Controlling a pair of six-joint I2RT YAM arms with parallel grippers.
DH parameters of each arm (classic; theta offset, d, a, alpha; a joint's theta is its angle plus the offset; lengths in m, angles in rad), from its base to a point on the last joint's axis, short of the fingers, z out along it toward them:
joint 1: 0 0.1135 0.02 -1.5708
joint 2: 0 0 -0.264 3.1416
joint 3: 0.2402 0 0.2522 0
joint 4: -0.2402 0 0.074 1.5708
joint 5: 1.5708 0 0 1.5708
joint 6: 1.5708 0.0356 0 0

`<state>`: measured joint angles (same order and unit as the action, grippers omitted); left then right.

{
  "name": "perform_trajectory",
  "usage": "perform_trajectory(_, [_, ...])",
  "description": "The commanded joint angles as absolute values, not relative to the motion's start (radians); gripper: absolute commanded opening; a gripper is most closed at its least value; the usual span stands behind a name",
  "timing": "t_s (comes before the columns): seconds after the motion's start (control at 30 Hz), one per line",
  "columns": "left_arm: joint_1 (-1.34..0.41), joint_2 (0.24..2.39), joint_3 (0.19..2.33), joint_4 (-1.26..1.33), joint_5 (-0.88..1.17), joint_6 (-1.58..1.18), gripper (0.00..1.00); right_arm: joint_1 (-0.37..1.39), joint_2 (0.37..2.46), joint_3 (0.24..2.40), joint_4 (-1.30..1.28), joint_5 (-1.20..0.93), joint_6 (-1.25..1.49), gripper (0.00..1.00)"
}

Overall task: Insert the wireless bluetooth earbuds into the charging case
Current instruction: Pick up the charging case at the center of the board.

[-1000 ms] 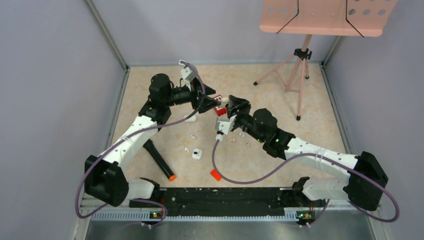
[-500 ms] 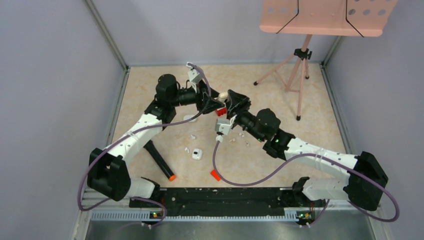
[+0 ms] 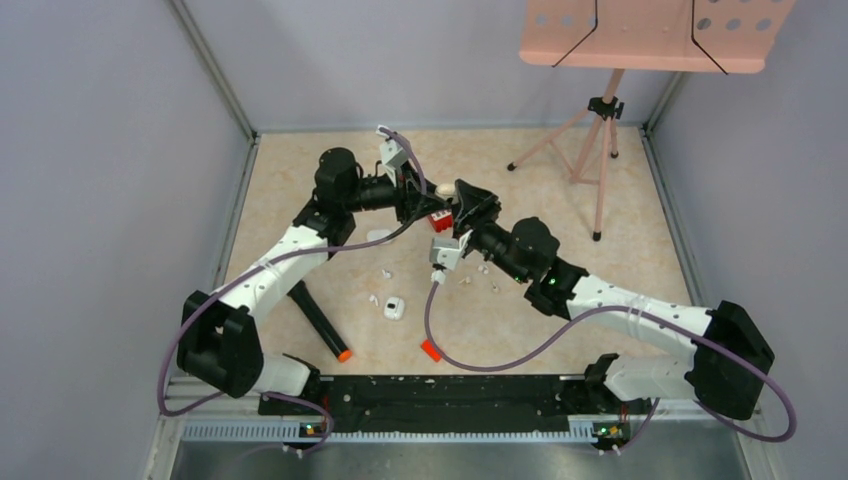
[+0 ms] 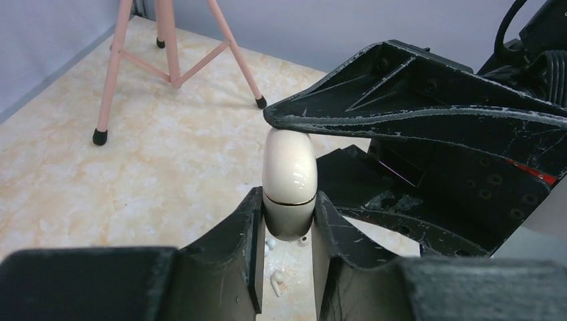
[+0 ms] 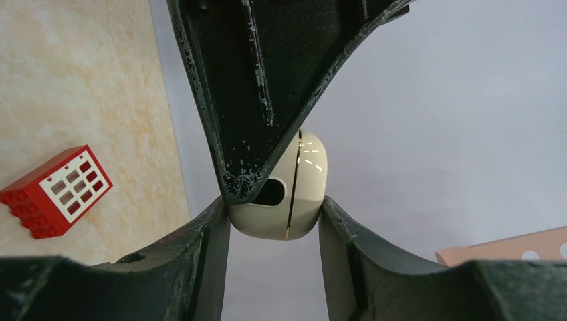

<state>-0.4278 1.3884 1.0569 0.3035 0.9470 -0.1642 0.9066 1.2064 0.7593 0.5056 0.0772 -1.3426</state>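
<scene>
L gripper (image 4: pixel 288 202) has shut since a sec ago and now pinches the charging case (image 4: pixel 289 167) by its lower half, in the air over the far-mid table (image 3: pixel 560 200). R gripper (image 5: pixel 274 204) clamps its top and bottom. Long axis runs out from the L fingers. Earbuds (image 4: pixel 276 281) lie on the table below.

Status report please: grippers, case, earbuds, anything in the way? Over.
Both shut on the charging case: left gripper, right gripper. Case closed, held above table. Loose earbuds below, not blocking.
</scene>
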Motion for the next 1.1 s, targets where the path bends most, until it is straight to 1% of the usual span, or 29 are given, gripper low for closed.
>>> perform_trajectory(0.0, [-0.431, 1.407, 1.094, 0.373, 0.950, -0.160, 0.18, 0.915, 1.200, 0.772, 0.512, 0.047, -1.325, 0.25])
perform_trajectory(0.07, [-0.429, 1.406, 1.084, 0.384, 0.946, -0.155, 0.10, 0.910, 1.190, 0.813, 0.415, 0.057, -1.296, 0.42])
perform_trajectory(0.1, [-0.428, 1.406, 1.077, 0.386, 0.944, -0.147, 0.05, 0.905, 1.180, 0.846, 0.337, 0.061, -1.269, 0.53])
perform_trajectory(0.13, [-0.425, 1.405, 1.068, 0.388, 0.942, -0.139, 0.02, 0.896, 1.168, 0.883, 0.229, 0.056, -1.226, 0.66])
perform_trajectory(0.17, [-0.420, 1.404, 1.060, 0.392, 0.944, -0.129, 0.00, 0.872, 1.153, 0.928, 0.070, 0.032, -1.178, 0.83])
perform_trajectory(0.2, [-0.416, 1.405, 1.050, 0.397, 0.946, -0.122, 0.00, 0.850, 1.139, 0.975, -0.058, -0.022, -1.138, 0.93])
perform_trajectory(0.23, [-0.410, 1.406, 1.039, 0.407, 0.949, -0.118, 0.00, 0.829, 1.125, 1.028, -0.177, -0.063, -1.094, 0.97])
perform_trajectory(0.33, [-0.389, 1.409, 1.000, 0.481, 0.958, -0.129, 0.00, 0.759, 1.133, 1.228, -0.509, -0.182, -0.971, 0.99])
perform_trajectory(0.43, [-0.384, 1.409, 0.966, 0.528, 0.990, -0.100, 0.00, 0.662, 1.218, 1.468, -0.762, -0.351, -0.784, 0.98])
perform_trajectory(0.53, [-0.387, 1.413, 0.956, 0.561, 1.013, -0.081, 0.00, 0.553, 1.344, 1.674, -0.901, -0.531, -0.573, 0.93])
perform_trajectory(0.6, [-0.387, 1.412, 0.955, 0.565, 1.047, -0.046, 0.00, 0.507, 1.415, 1.747, -0.961, -0.673, -0.510, 0.86])
perform_trajectory(0.67, [-0.387, 1.405, 0.953, 0.555, 1.085, -0.012, 0.00, 0.502, 1.453, 1.763, -1.001, -0.771, -0.555, 0.75])
perform_trajectory(0.73, [-0.388, 1.400, 0.945, 0.545, 1.116, 0.020, 0.00, 0.502, 1.466, 1.748, -0.984, -0.825, -0.588, 0.69])
perform_trajectory(0.87, [-0.387, 1.393, 0.938, 0.540, 1.147, 0.017, 0.00, 0.505, 1.497, 1.732, -0.939, -0.866, -0.624, 0.69])
perform_trajectory(1.07, [-0.387, 1.402, 0.949, 0.546, 1.161, 0.025, 0.00, 0.529, 1.541, 1.739, -0.887, -0.835, -0.640, 0.69])
